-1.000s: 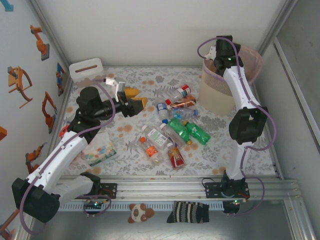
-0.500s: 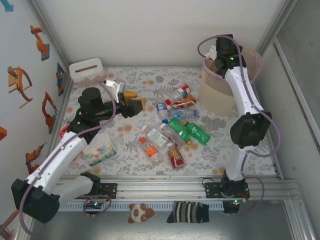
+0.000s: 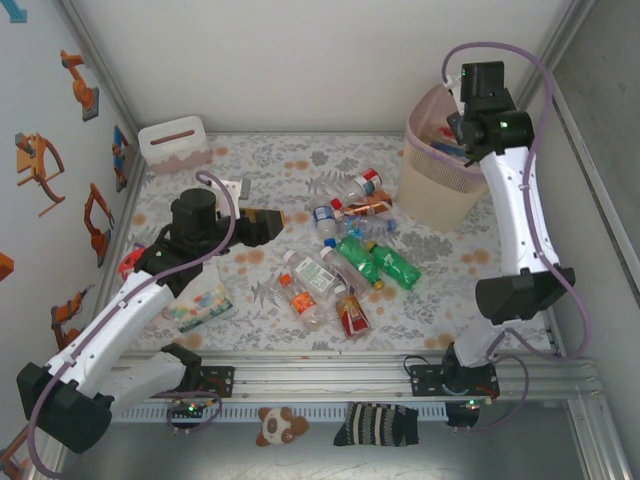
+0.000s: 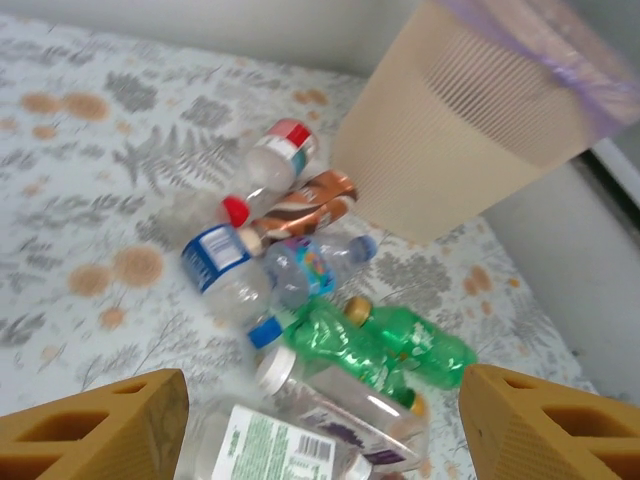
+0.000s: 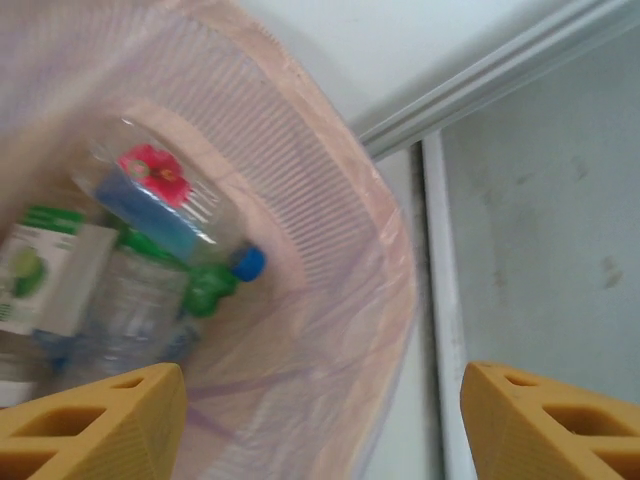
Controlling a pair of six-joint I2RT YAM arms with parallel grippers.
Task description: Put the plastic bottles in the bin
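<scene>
I count one bin (image 3: 440,195) and roughly ten bottles (image 3: 352,262) lying loose on the table (image 3: 250,160), just left of the bin and in front of it, two of them green. Inside the bin I see at least three more, one with a blue label and a pink flower. My left claw (image 4: 320,425) stands open and empty beside the pile left of the bin. My right claw (image 5: 320,425) gapes empty above the bin's mouth. Label writing is too blurred to read.
</scene>
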